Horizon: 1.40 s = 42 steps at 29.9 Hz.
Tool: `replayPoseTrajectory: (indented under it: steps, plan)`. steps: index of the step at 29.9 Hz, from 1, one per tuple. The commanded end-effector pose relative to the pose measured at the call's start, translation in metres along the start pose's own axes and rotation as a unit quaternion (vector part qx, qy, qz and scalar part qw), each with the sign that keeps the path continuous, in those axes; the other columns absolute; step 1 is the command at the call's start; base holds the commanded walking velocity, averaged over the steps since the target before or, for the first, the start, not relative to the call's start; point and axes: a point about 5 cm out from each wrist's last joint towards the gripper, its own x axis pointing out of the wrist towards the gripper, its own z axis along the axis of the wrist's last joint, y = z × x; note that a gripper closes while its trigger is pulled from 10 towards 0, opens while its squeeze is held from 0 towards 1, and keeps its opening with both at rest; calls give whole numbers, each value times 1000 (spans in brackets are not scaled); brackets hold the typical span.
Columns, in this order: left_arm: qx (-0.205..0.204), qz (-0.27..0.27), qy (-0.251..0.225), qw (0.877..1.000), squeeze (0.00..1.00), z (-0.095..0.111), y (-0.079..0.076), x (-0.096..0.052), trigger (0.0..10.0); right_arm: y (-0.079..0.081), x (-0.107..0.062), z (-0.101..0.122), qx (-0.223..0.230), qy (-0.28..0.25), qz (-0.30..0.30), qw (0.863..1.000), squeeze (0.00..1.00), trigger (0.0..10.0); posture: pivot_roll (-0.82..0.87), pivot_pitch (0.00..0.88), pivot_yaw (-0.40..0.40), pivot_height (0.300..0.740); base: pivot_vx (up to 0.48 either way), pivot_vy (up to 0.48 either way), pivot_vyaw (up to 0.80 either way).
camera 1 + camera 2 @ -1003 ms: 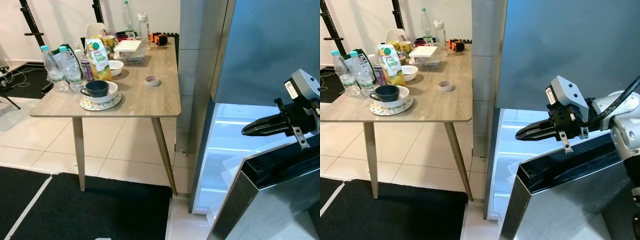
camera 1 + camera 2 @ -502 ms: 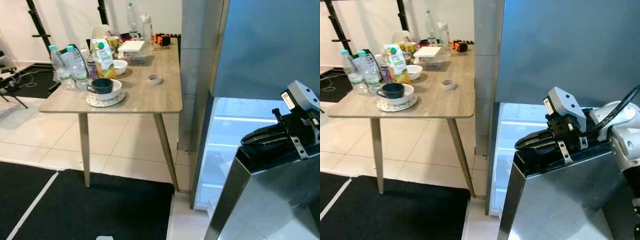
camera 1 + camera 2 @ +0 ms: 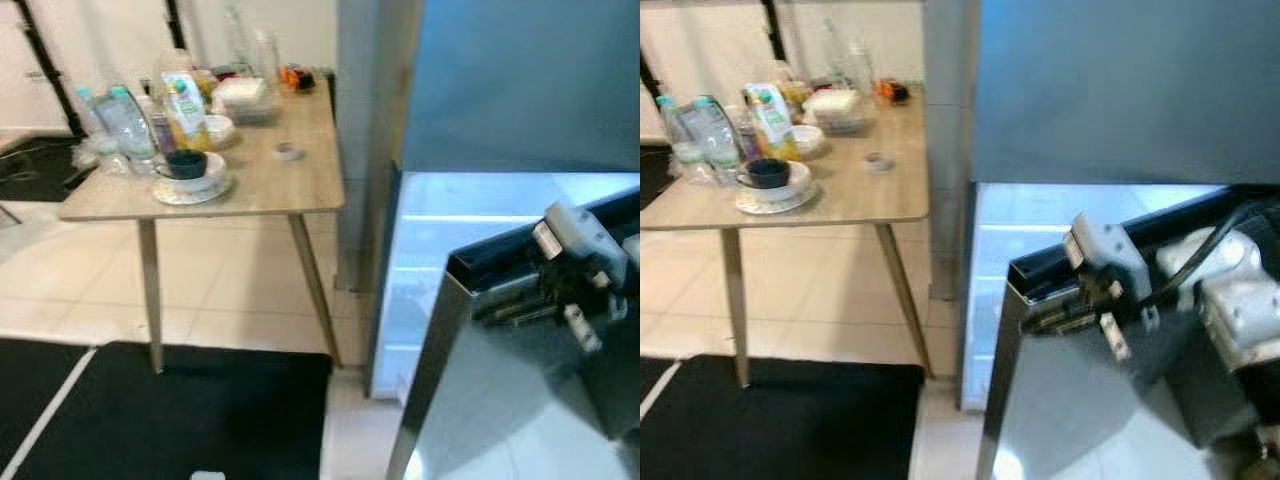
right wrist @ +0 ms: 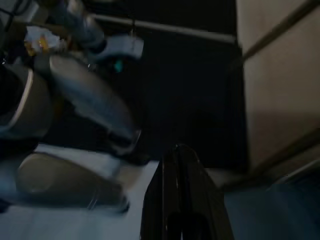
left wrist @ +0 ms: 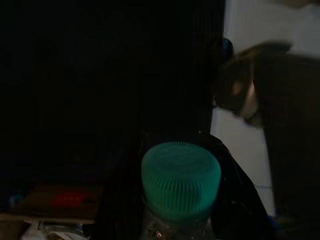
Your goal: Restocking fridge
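The fridge's lower door [image 3: 500,400] stands swung open, its steel face toward me and its black top rim [image 3: 480,262] in view. Behind it the lit fridge interior [image 3: 440,235] shows white shelves. My right gripper [image 3: 492,306] lies against the upper part of that door just below the rim, and its fingers [image 4: 177,195] are pressed together in the right wrist view. In the dark left wrist view, my left gripper is shut on a clear bottle with a green cap [image 5: 180,179].
A wooden table [image 3: 265,185] stands left of the fridge with water bottles [image 3: 115,115], a juice carton [image 3: 180,100], a dark cup in a bowl [image 3: 187,165] and a tape roll [image 3: 288,152]. A black mat [image 3: 170,410] lies on the tiled floor below. The upper fridge door [image 3: 520,80] is closed.
The view has shifted and blurred. My right gripper has dropped from above the door's top rim to lie against the door just below it.
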Motion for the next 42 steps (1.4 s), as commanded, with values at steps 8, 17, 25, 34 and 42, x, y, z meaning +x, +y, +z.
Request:
replayPoseTrajectory:
  steps: [8,17,25,34,42]
  plan:
    - [2,4,16,1000,0,-11,3,-2,10000,12,39,-97,190,70,-65,977,0,10000,-119,0,3,740,-274,0,0]
    - [-13,10,9,1000,0,-9,2,-1,10000,52,83,-193,388,121,-318,857,0,10000,-121,0,3,740,-30,0,0]
    - [-8,3,4,1000,0,-3,-7,1,10000,131,110,-240,490,224,-361,761,0,10000,-123,0,9,740,0,0,-189]
    - [-12,6,2,1000,0,-2,-9,1,10000,192,133,-254,536,291,-358,707,0,10000,-125,0,26,740,0,0,-779]
    - [-19,11,-5,1000,0,-1,-8,1,10000,193,136,-254,531,298,-362,706,0,10000,-129,0,29,740,0,0,-781]
